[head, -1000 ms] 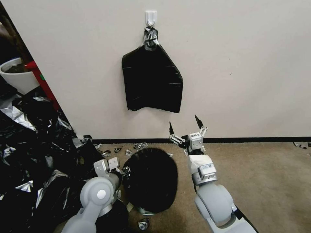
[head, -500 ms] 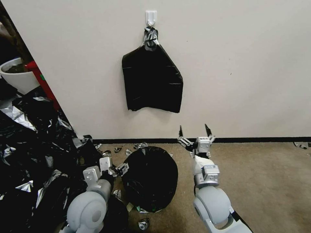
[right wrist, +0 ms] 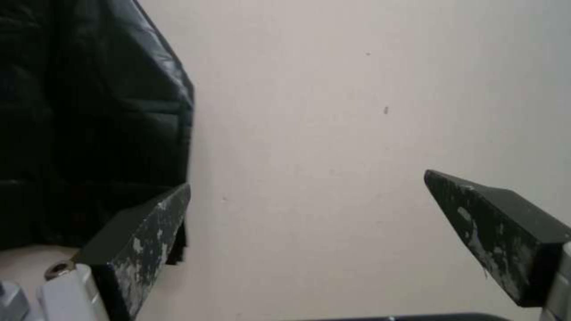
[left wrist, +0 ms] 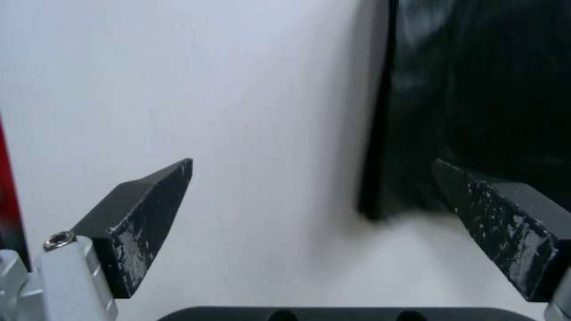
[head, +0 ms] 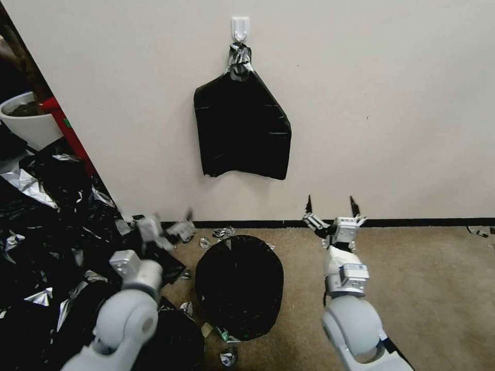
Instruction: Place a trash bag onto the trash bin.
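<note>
The trash bag is a glossy black film dome on the carpet near the wall, draped over the trash bin, which is hidden beneath it. My left gripper hovers up and to the left of the bag, apart from it; in the left wrist view it is open and empty, facing the wall. Right of the bag, my right gripper points at the wall, also open and empty.
A flat black bundle hangs from a white wall hook; it also shows as the bundle and the bundle in the wrist views. A heap of black and silvery film fills the left floor. A white pot sits behind it. Film scraps lie by the baseboard.
My left gripper has left the bag's left edge and risen up and leftward toward the wall. My right gripper has shifted to the right. The bag stays over the bin.
</note>
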